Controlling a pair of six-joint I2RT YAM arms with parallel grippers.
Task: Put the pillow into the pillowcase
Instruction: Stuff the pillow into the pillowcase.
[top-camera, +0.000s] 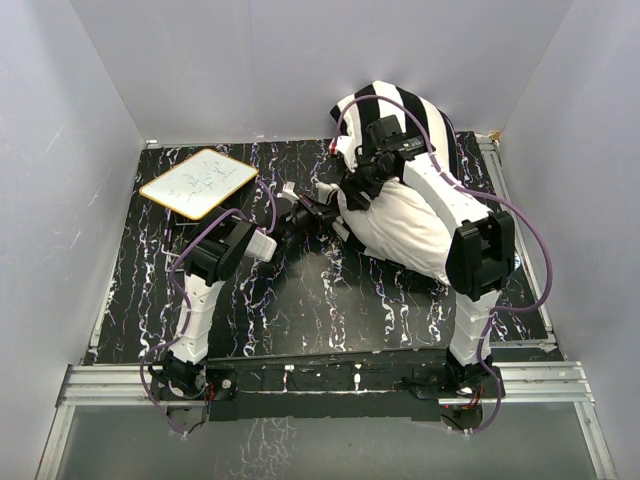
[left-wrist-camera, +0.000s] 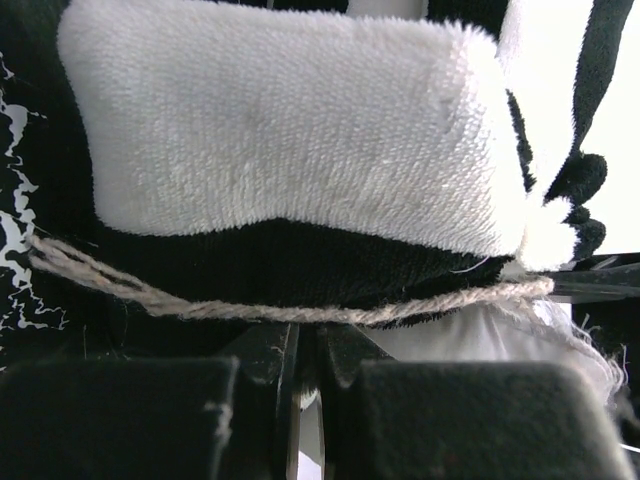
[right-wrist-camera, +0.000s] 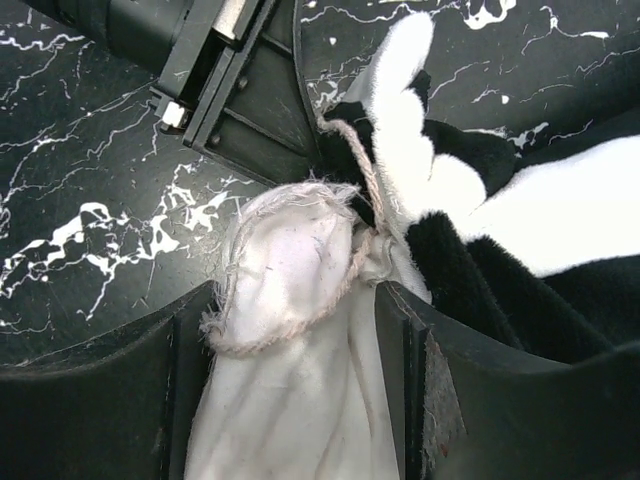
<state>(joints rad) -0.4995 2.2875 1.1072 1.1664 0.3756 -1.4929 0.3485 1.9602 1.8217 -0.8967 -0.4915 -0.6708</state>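
Black table, white marble veining. Whiteboard flat on it, well left of left gripper. White pillow lies right of that gripper, one corner between fingers of right gripper. Striped pillowcase bunched over pillow's far end, edge on table just beyond right fingers.

- One white pillow is counted.
- One striped pillowcase is counted.
- One whiteboard is counted.
- One length of twine is seen.
- Two robot arms are seen.
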